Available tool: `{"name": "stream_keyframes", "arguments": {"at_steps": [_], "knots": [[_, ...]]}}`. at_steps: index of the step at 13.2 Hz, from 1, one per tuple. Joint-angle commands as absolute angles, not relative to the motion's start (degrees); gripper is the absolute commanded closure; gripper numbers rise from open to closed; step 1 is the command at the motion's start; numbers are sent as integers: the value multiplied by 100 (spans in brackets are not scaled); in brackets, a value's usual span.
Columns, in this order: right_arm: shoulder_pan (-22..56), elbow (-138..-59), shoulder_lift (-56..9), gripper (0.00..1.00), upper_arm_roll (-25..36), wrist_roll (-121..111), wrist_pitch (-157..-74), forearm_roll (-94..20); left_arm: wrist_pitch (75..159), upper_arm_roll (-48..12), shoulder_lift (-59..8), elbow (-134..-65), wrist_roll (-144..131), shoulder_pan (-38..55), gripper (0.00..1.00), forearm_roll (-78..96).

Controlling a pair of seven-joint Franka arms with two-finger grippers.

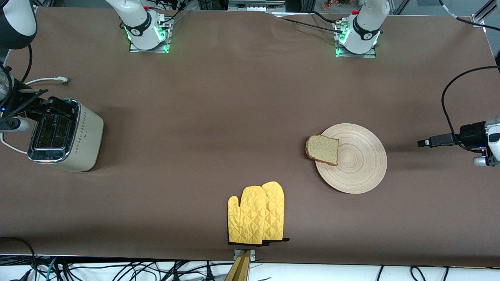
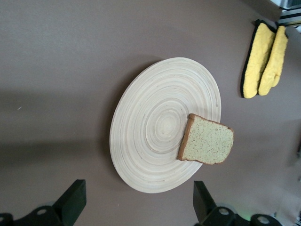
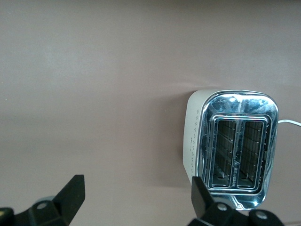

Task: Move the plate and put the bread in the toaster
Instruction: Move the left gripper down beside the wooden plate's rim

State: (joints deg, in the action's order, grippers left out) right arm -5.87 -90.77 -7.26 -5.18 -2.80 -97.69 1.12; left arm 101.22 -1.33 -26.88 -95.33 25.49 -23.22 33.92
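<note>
The pale wood plate (image 1: 357,160) lies on the brown table toward the left arm's end. The bread (image 1: 322,149) lies flat on the plate's rim on the side toward the right arm's end and overhangs it a little. The cream toaster (image 1: 68,136) stands at the right arm's end, both slots empty. My left gripper (image 1: 427,141) is open and empty, in the air beside the plate at the table's end. The left wrist view shows its gripper (image 2: 138,202), the plate (image 2: 155,127) and the bread (image 2: 207,141). My right gripper (image 1: 54,106) hangs open and empty over the toaster. The right wrist view shows its gripper (image 3: 136,197) and the toaster (image 3: 235,146).
A pair of yellow oven mitts (image 1: 256,212) lies near the table edge closest to the front camera, also in the left wrist view (image 2: 263,61). A white plug and cord (image 1: 58,80) lie by the toaster. A black cable (image 1: 445,97) loops over the left arm's end.
</note>
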Motion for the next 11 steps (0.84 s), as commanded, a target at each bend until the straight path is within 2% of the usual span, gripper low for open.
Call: {"name": "stream_keyframes", "arguments": {"at_steps": [1, 5, 9, 10, 11], "knots": [[-607, -8965, -782, 0, -589, -167, -9677, 246, 10143, -193, -3311, -9360, 3467, -2382, 0, 4153], [-641, -8956, -782, 0, -580, -176, -9861, 246, 10143, -193, -4129, -9369, 4954, -2522, 0, 5025], [-694, -8956, -879, 0, -580, -194, -10020, 237, 10256, -193, -4535, -9413, 5493, -2531, 0, 5308], [-694, -8956, -870, 0, -580, -202, -10011, 237, 10266, -193, -4579, -9430, 5545, -2531, 2, 5317], [-686, -8956, -870, 0, -580, -211, -10011, 237, 10266, -202, -4649, -9439, 5589, -2531, 10, 5335]]}}
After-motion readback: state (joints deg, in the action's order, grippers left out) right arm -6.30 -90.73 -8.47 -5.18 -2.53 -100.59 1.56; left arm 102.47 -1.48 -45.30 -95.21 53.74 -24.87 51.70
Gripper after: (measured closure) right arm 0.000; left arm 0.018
